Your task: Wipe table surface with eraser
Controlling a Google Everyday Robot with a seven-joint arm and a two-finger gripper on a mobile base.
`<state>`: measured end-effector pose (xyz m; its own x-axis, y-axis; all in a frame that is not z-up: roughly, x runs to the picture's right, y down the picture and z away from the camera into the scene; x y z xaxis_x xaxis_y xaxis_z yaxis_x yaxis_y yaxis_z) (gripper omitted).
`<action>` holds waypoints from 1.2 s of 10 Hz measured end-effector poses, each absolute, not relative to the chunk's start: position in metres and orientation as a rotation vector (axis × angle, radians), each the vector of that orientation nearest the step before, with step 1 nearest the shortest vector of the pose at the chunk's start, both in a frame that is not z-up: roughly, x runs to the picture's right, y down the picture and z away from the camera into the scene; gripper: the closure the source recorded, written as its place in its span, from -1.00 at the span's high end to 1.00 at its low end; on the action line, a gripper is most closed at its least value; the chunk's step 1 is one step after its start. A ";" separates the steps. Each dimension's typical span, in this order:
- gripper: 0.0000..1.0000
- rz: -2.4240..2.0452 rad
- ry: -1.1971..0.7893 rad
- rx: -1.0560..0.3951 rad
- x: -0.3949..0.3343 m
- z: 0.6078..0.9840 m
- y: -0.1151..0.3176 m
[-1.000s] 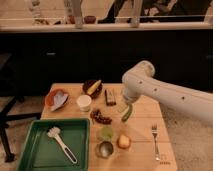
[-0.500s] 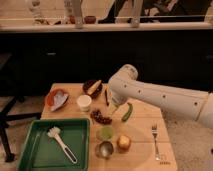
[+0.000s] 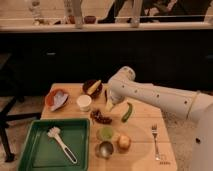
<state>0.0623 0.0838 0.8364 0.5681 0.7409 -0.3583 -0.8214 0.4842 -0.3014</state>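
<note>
Gripper [image 3: 110, 104], jaws spread wide and holding nothing, low over the eraser [image 3: 105, 95]. The eraser lies on the bench [image 3: 145, 125] just right of the bowl [image 3: 92, 87], largely hidden by the wrist. We would straddle its narrow width, close firmly, then press it flat while wiping.

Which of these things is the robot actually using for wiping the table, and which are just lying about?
In use: gripper, low over the table's middle; eraser, a dark sliver beside it; table surface.
Lying about: green tray, brush, white cup, fork, red bowl, dark bowl.
</note>
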 end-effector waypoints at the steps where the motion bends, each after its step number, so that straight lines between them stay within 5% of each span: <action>1: 0.60 0.959 0.185 -0.476 0.056 0.844 0.083; 12: 0.60 0.911 0.133 -0.549 0.032 0.894 0.081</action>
